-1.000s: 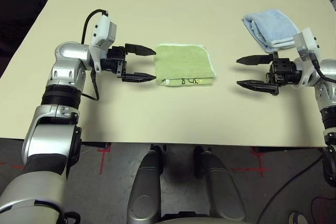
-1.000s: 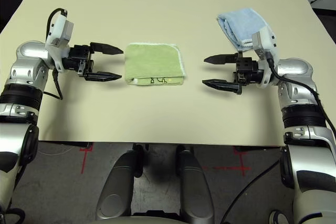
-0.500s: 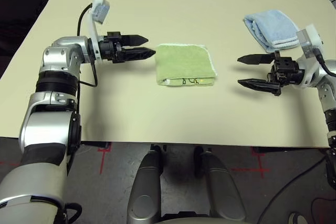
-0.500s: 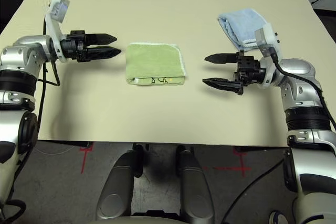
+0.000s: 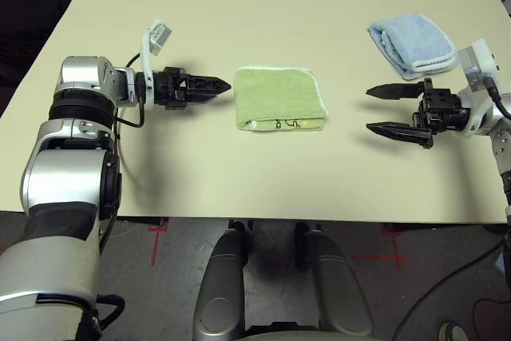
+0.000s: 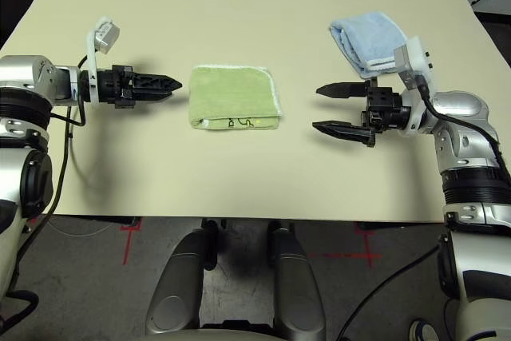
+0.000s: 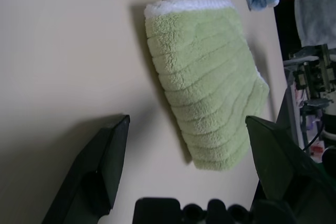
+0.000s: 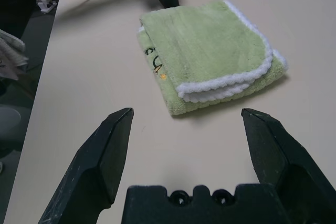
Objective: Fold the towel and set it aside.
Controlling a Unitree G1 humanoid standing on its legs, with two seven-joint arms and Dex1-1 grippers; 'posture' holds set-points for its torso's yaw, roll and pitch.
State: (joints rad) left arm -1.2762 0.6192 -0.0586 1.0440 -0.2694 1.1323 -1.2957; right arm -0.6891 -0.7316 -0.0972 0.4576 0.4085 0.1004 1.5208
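The towel (image 5: 281,100) lies folded into a small light green square at the table's middle, with white edging on its far and right sides and a dark mark on the near fold. My left gripper (image 5: 226,85) hovers just left of it, rolled so that its fingers overlap in the head views. The left wrist view shows it open, with the towel (image 7: 207,93) ahead of its fingers. My right gripper (image 5: 369,109) is open a short way right of the towel, pointing at it, with nothing between its fingers (image 8: 107,150).
A folded light blue towel (image 5: 413,41) rests at the back right, behind my right gripper. The tan table (image 5: 255,173) is bare in front of the green towel, and its near edge runs just below both arms.
My left wrist has rolled about a quarter turn, and its fingers no longer straddle the towel's left edge. My right gripper has drifted slightly right. The towel has not moved.
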